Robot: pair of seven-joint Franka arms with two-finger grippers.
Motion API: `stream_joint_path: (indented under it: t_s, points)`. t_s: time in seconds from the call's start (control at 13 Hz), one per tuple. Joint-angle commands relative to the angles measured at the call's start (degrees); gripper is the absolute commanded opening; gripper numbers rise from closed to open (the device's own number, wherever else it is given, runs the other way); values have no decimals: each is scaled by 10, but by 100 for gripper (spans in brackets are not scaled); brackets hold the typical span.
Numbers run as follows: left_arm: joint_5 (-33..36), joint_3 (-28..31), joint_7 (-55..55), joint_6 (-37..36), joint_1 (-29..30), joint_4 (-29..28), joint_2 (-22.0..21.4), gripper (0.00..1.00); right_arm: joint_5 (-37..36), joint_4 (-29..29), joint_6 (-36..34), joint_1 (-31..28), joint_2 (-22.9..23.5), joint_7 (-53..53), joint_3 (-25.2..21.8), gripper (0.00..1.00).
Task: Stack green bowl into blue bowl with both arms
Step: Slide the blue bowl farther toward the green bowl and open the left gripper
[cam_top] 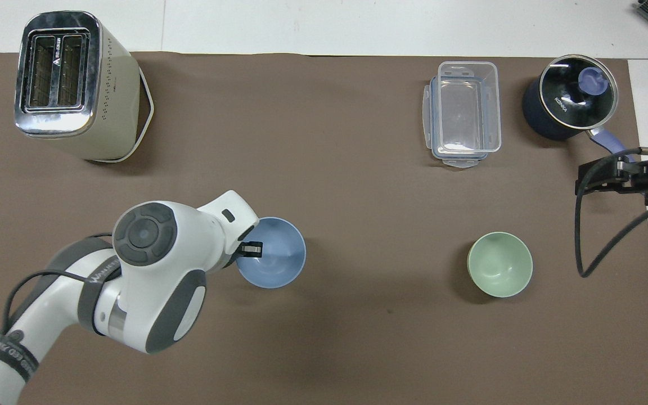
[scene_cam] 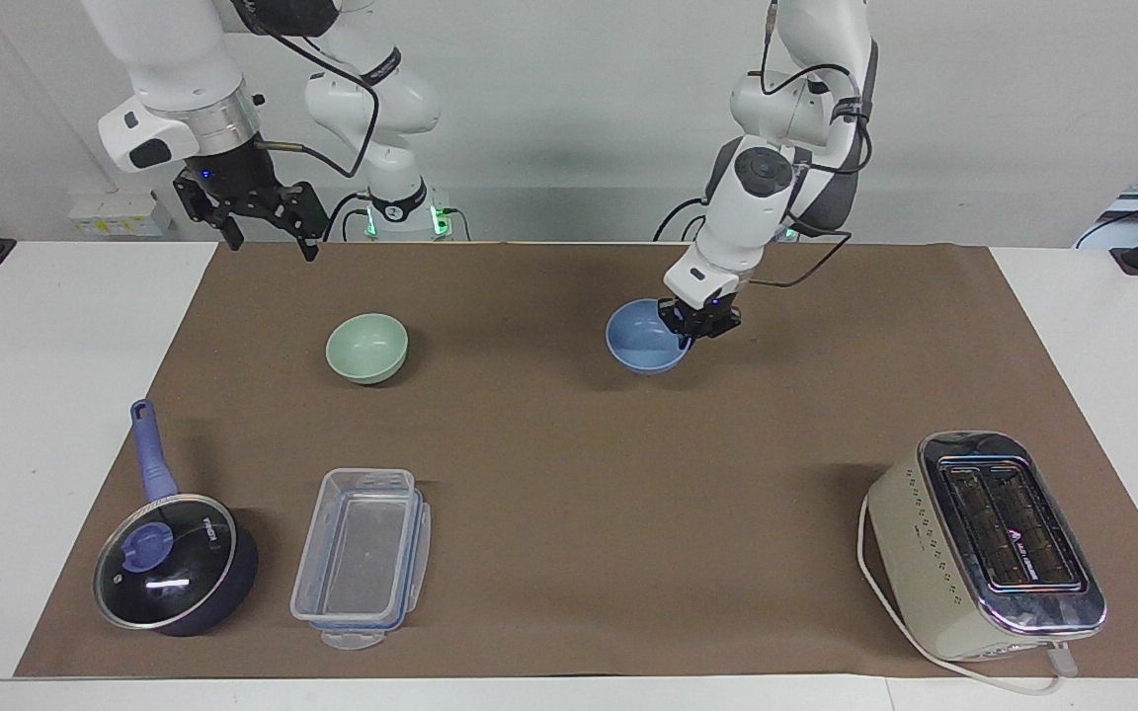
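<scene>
I'm working in a lab: two robot arms bolted at a white table under brown paper, bare white wall, loose cables, and kitchen props, a toaster and saucepan.
</scene>
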Motion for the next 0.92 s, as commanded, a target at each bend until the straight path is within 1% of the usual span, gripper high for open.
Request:
stream_joint_path:
  t_s: [0.0,0.08,0.15,0.31,0.54,0.69,0.85]
  points:
    - [-10,10,-14,70,-22,-30,16,25,2,-14,6,-4,-11,-2,0,100]
    - [-10,10,-17,69,-22,-29,17,83,2,-14,6,-4,-11,-2,0,100]
    - [-10,11,-17,65,-21,-23,18,100,2,-14,6,-4,-11,-2,0,100]
    - [-9,14,-14,52,-10,6,31,100,1,-14,7,-4,-11,-2,0,100]
    - [-5,15,6,-8,45,49,30,100,2,-14,6,-4,-11,3,0,100]
    - [-4,15,61,-41,100,72,27,100,2,-14,6,-3,-12,3,0,100]
    - [-4,15,122,-95,157,107,24,100,2,-14,5,-3,-12,-1,0,100]
